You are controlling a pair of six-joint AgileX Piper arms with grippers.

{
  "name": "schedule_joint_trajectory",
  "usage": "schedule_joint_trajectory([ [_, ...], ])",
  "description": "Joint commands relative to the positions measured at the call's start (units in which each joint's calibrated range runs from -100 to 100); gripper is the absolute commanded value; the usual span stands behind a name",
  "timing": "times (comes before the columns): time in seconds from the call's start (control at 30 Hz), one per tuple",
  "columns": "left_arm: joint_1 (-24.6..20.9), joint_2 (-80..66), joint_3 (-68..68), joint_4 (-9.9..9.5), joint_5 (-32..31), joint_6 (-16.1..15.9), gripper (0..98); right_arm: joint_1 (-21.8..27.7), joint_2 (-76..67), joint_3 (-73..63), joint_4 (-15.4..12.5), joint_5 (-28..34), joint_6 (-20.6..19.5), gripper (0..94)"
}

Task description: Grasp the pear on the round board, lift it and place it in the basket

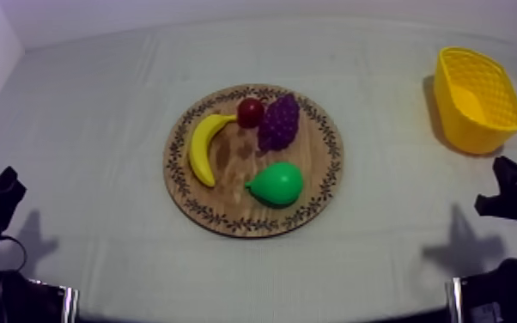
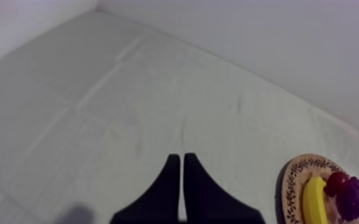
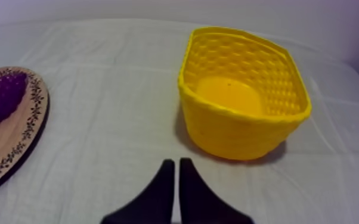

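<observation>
A green pear [image 1: 276, 184] lies on the near right part of the round wooden board [image 1: 318, 185] in the middle of the table. The yellow basket [image 1: 477, 99] stands empty at the far right; in the right wrist view the basket [image 3: 241, 95] is just ahead of my right gripper [image 3: 176, 162], whose fingers lie together, shut on nothing. My left gripper [image 2: 179, 157] is shut too, over bare cloth, with the board [image 2: 292, 179] off to its side. In the top view the left gripper [image 1: 0, 191] rests low at the left and the right gripper [image 1: 507, 185] low at the right.
On the board also lie a banana [image 1: 202, 146], a small red fruit [image 1: 250, 112] and a bunch of purple grapes [image 1: 279, 122]. White walls close the table at the back and left. Bare cloth lies between board and basket.
</observation>
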Motion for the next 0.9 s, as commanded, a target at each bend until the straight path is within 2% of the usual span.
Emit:
schedule_joint_trajectory([
  [0.0,-0.02,0.02,0.02,0.00,0.05,0.00,0.1,-0.01,-0.03,-0.03,0.03,0.97,0.44,0.6],
  [0.3,-0.02,0.02,0.02,0.00,0.05,0.00,0.1,-0.01,-0.03,-0.03,0.03,0.97,1.42,0.4],
  [0.6,-0.02,0.02,0.02,0.00,0.05,0.00,0.1,-0.01,-0.03,-0.69,-0.04,2.90,-0.14,0.4],
  [0.73,-0.02,0.02,0.02,0.00,0.05,0.00,0.1,0.04,-0.07,-4.85,-1.27,7.32,-0.41,0.3],
  [0.87,-0.02,0.02,0.02,0.00,0.05,-0.03,0.1,-0.13,0.03,-9.72,-3.54,9.37,1.06,0.3],
])
